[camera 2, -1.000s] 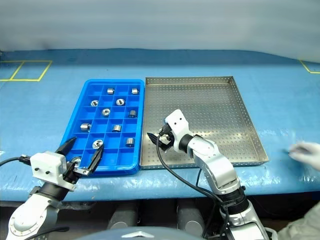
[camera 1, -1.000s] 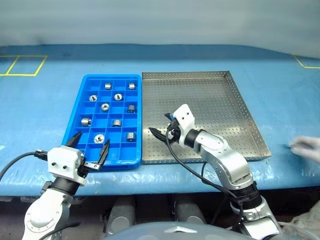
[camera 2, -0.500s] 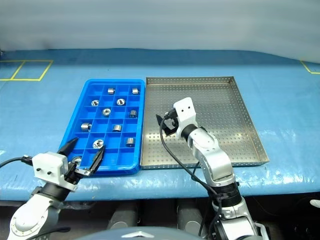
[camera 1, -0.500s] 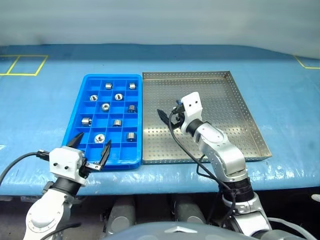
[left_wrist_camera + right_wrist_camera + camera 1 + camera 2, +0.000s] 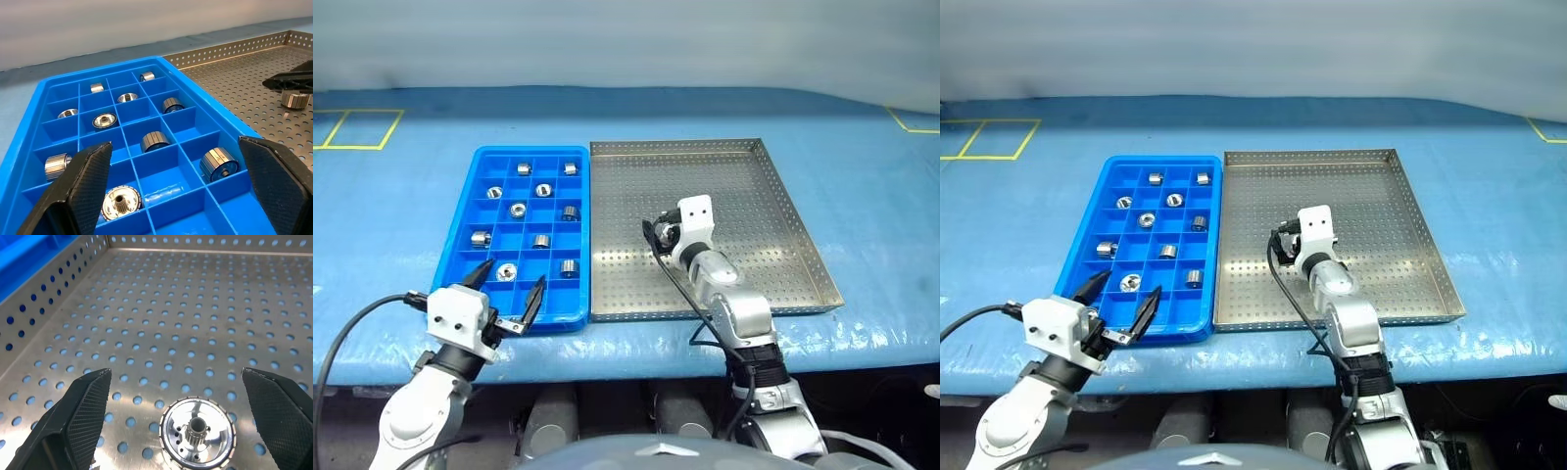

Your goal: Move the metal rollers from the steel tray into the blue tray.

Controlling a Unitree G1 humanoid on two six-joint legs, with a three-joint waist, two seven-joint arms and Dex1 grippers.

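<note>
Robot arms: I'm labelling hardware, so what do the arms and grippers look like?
Both arms have silver-grey rounded links with black joints. Each wrist carries a white boxy block with small dark holes. The left gripper and right gripper have two black, textured, tapered fingers. Black cables loop from each wrist.

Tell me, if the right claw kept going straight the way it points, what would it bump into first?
Most likely the metal roller lying on the steel tray, between the right claw's open fingers.
</note>
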